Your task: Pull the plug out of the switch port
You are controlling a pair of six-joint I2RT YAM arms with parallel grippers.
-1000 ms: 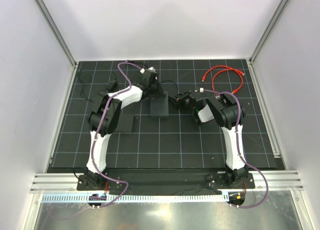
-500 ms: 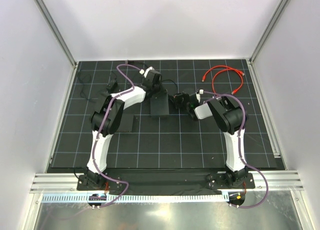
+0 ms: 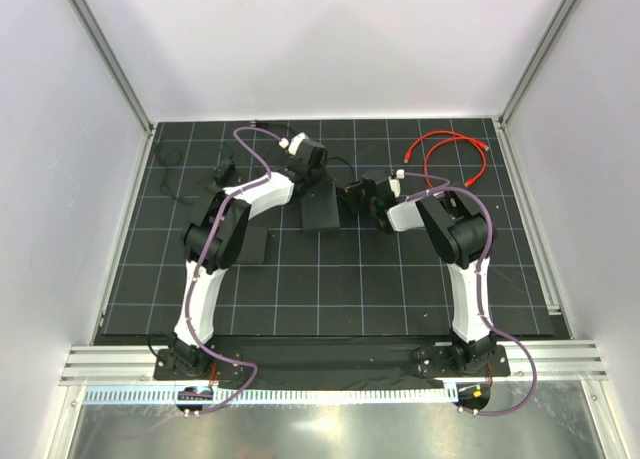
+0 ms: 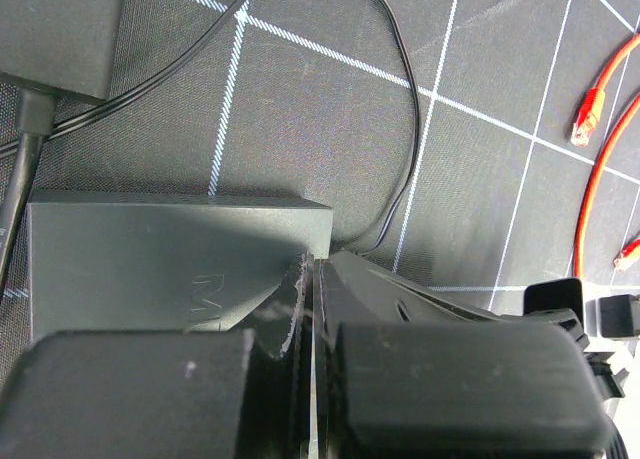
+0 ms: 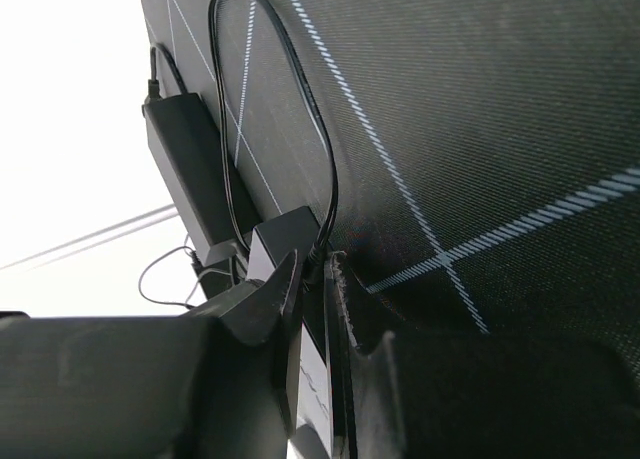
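Observation:
The switch (image 3: pixel 320 215) is a dark grey box on the black mat; it also shows in the left wrist view (image 4: pixel 170 244). A thin black cable (image 4: pixel 411 129) loops from its back right corner, where the plug (image 5: pixel 318 255) sits. My left gripper (image 3: pixel 317 183) is shut, and in its wrist view (image 4: pixel 312 279) the fingertips rest on the switch's top by that corner. My right gripper (image 3: pixel 353 193) is at the switch's right side. In its wrist view (image 5: pixel 320 271) the jaws are closed on the plug where the cable (image 5: pixel 325 159) enters.
A red cable (image 3: pixel 452 149) lies coiled at the back right and shows in the left wrist view (image 4: pixel 592 104). A black power adapter (image 5: pixel 185 169) with thin wires sits left of the switch. A flat black plate (image 3: pixel 250 245) lies on the mat near the left arm.
My left gripper has slid slightly right over the switch. My right gripper has moved left and back to the switch's right rear corner.

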